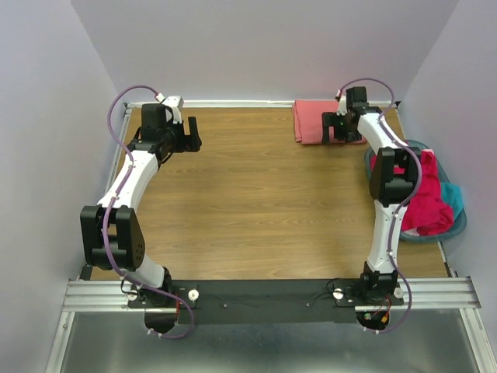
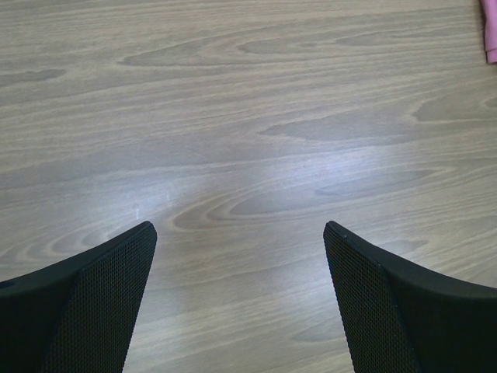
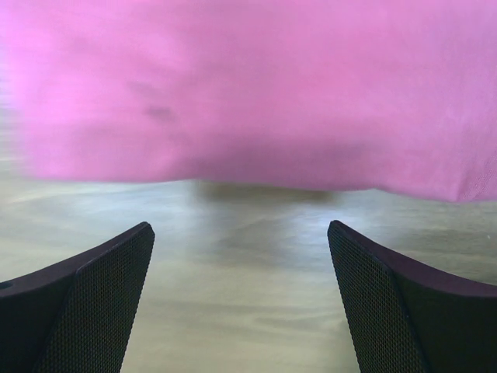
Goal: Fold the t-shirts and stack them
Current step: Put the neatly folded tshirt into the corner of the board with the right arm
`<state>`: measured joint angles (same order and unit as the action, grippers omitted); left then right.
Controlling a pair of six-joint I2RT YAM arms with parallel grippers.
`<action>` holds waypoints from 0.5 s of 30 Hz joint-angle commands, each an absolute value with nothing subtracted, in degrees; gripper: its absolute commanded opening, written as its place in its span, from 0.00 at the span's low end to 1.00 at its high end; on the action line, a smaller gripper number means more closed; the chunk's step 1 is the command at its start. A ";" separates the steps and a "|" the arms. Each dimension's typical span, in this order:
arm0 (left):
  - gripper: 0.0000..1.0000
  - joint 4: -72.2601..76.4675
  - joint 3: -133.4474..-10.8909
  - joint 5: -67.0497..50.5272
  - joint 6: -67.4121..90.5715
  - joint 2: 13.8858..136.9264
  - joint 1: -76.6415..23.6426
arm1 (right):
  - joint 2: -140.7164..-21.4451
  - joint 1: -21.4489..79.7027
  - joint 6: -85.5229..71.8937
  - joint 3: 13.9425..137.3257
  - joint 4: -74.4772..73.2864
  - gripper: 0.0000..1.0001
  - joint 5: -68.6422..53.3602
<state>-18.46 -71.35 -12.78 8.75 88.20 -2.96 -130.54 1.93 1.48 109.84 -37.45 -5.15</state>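
A folded salmon-pink t-shirt [image 1: 311, 120] lies flat at the table's back right. In the right wrist view it fills the top [image 3: 248, 85], its edge just ahead of my fingertips. My right gripper [image 1: 337, 129] [image 3: 241, 233] hovers at that shirt's front edge, open and empty over bare wood. A magenta-red t-shirt [image 1: 425, 203] and a teal t-shirt [image 1: 453, 198] lie crumpled in the basket. At the back left my left gripper [image 1: 190, 134] [image 2: 239, 229] stands open over bare wood. A pink shirt corner [image 2: 489, 31] shows at the top right of the left wrist view.
A round teal basket [image 1: 460, 227] sits at the table's right edge, beside the right arm's elbow. Grey walls close in the table at the back and both sides. The wooden table [image 1: 256, 194] stretches between the two arms.
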 commanded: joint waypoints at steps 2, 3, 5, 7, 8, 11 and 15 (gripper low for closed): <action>0.96 -18.72 -71.45 -15.29 8.26 87.36 -2.55 | -127.24 6.59 -2.09 118.53 -36.12 1.00 -16.67; 0.96 -18.63 -71.54 -15.29 8.26 87.28 -2.55 | -128.31 8.16 -2.81 119.70 -36.12 1.00 -17.74; 0.96 -18.90 -71.72 -15.12 8.00 86.93 -2.55 | -130.51 9.92 -2.81 121.54 -35.95 1.00 -19.85; 0.96 -19.07 -71.89 -15.12 7.65 86.66 -2.46 | -133.41 12.21 -3.07 123.65 -35.69 1.00 -23.19; 0.96 -19.07 -71.81 -15.12 7.56 86.66 -2.46 | -135.07 12.65 -4.21 124.36 -35.42 1.00 -25.29; 0.96 -19.60 -71.46 -15.12 6.86 86.49 -2.37 | -137.80 14.32 -7.80 127.43 -33.58 1.00 -23.76; 0.96 -20.56 -71.19 -14.94 5.80 86.31 -1.59 | -142.46 15.47 -9.93 131.04 -31.91 1.00 -21.19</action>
